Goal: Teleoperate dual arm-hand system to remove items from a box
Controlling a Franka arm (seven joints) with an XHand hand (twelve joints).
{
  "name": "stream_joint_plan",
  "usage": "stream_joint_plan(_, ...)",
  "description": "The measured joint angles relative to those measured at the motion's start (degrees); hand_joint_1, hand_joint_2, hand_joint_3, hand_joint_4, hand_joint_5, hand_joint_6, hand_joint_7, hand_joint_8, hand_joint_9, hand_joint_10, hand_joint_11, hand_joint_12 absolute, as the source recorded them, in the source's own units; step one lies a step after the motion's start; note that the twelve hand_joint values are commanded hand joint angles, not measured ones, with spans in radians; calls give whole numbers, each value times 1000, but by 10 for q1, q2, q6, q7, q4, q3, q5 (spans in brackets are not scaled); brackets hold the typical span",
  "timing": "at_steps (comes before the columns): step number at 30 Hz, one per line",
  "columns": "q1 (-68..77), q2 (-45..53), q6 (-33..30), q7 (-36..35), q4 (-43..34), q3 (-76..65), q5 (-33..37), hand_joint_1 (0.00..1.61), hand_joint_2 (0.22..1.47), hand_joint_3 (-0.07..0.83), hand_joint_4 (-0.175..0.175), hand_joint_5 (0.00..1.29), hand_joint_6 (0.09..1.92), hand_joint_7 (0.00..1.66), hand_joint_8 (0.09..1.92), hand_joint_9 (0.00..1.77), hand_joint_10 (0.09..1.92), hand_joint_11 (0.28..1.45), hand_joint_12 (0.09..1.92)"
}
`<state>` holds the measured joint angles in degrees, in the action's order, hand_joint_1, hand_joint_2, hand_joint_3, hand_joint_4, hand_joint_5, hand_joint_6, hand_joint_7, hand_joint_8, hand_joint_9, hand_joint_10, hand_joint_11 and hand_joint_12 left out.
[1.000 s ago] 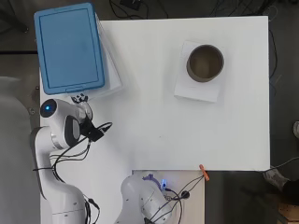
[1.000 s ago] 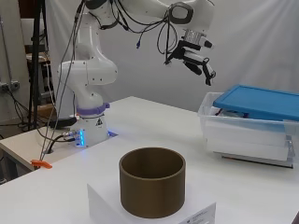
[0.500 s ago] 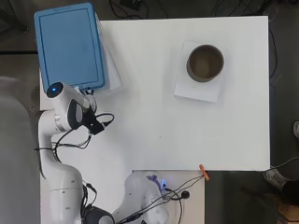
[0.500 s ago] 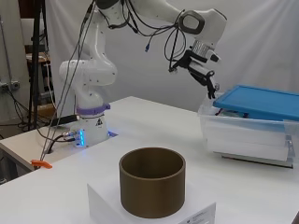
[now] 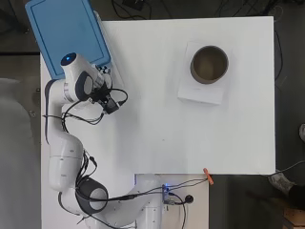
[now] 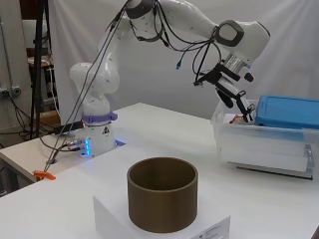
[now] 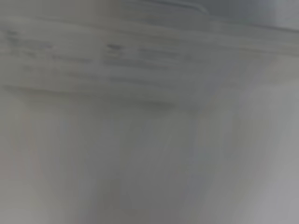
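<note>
A clear plastic box (image 6: 261, 145) stands at the table's far left corner, with a blue lid (image 5: 66, 33) lying askew over most of it (image 6: 291, 112). One corner of the box is uncovered, and something reddish (image 6: 234, 118) shows inside there. My hand (image 6: 232, 93) hangs over that open corner with its dark fingers (image 6: 243, 107) straight, slanting down past the rim and holding nothing. From overhead, the hand (image 5: 102, 77) sits at the lid's near right corner. The wrist view is a grey-white blur that looks like the box wall.
A brown open cylinder (image 5: 209, 64) stands on a flat white block (image 5: 196, 92) at the table's far right (image 6: 162, 193). An orange clip (image 5: 208, 175) lies at the near edge. The arm's cables (image 5: 83, 117) hang over the table's left side.
The arm has swung toward the box and the hand has come down from above the table to the box's uncovered corner, fingers now past the rim.
</note>
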<state>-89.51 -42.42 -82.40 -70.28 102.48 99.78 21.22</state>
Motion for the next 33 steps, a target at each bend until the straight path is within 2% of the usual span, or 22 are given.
stream_joint_plan(3, -15, -13, -7, -6, -7, 7, -34, 141, 1127, -7, 46, 324, 87, 190, 87, 225, 87, 379, 87)
stream_joint_plan(9, -42, -47, -19, 0, -107, 25, -113, 75, 1126, -3, 41, 354, 87, 244, 87, 266, 87, 401, 87)
stream_joint_plan(12, -46, -51, -18, -8, -105, 25, -118, 61, 1118, -4, 34, 343, 87, 217, 87, 236, 87, 385, 87)
stream_joint_plan(14, -56, -57, -16, -16, -106, 32, -123, 155, 1151, 0, 44, 474, 87, 542, 87, 586, 87, 559, 87)
stream_joint_plan(15, -65, -62, -19, -22, -114, 36, -117, 185, 1163, 1, 39, 533, 87, 635, 87, 672, 87, 590, 87)
stream_joint_plan(16, -69, -62, -24, -25, -119, 35, -104, 182, 1160, -3, 19, 527, 87, 652, 87, 703, 87, 599, 87)
stream_joint_plan(17, -69, -61, -31, -30, -122, 29, -89, 179, 1094, -28, 2, 414, 87, 498, 87, 558, 87, 541, 87)
stream_joint_plan(19, -53, -57, -34, -48, -114, 7, -60, 173, 899, -30, 8, 135, 87, 175, 87, 268, 87, 434, 87)
stream_joint_plan(21, -36, -55, -22, -68, -100, -10, -47, 188, 817, -17, 11, 32, 87, 75, 87, 187, 87, 412, 87)
stream_joint_plan(22, -33, -54, -19, -77, -95, -12, -41, 188, 807, -11, 9, 42, 87, 84, 87, 198, 87, 413, 87)
stream_joint_plan(23, -33, -53, -19, -84, -87, -12, -29, 182, 816, -4, 8, 121, 87, 147, 87, 247, 87, 428, 87)
stream_joint_plan(25, -34, -54, -28, -88, -63, -16, -10, 188, 884, 5, 12, 332, 87, 406, 87, 466, 87, 500, 87)
stream_joint_plan(27, -15, -56, -41, -81, -33, -26, -6, 188, 937, 11, 12, 427, 87, 524, 87, 562, 87, 546, 87)
stream_joint_plan(29, 18, -59, -52, -71, -8, -37, -5, 190, 962, 15, 4, 456, 87, 547, 87, 579, 87, 558, 87)
stream_joint_plan(33, 45, -61, -60, -64, 23, -42, -12, 163, 953, 4, -22, 371, 87, 421, 87, 457, 87, 507, 87)
